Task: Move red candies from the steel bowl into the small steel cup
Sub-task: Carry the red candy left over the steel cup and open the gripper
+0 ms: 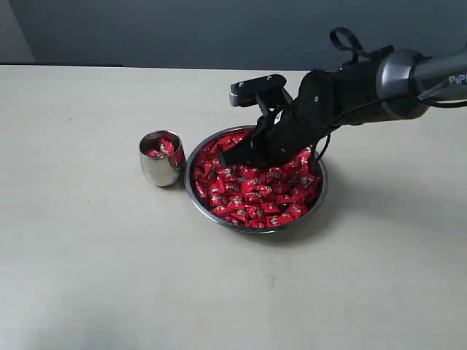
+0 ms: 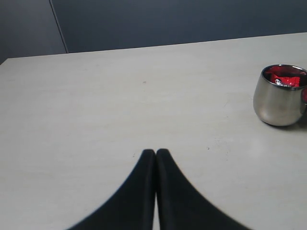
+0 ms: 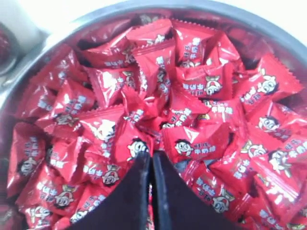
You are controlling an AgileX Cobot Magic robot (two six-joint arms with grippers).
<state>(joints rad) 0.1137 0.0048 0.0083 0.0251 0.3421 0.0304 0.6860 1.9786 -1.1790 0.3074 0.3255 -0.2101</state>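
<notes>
1. The right gripper [image 3: 151,155] is lowered into the steel bowl [image 1: 190,182], on the side of the bowl farther from the exterior camera.
2. Its two black fingers are pressed together, with hardly a gap between them, and their tips are set down among the red candies [image 1: 248,193].
3. Whether a candy is pinched between those tips cannot be told; only a thin red sliver is seen along the seam in the right wrist view.
4. The bowl is filled nearly from rim to rim with the red candies, each wrapper marked with a small white cartoon face.
5. The small steel cup [image 1: 157,171] is stood upright on the pale table [image 1: 87,255], just beside the bowl on the left of the exterior view; whether the two are touching cannot be made out.
6. A few red candies are seen lying inside the cup, near its mouth.
7. The left gripper [image 2: 156,153] is held over bare table, with its fingers brought together and nothing between them.
8. In the left wrist view the cup is seen well apart from that gripper.
</notes>
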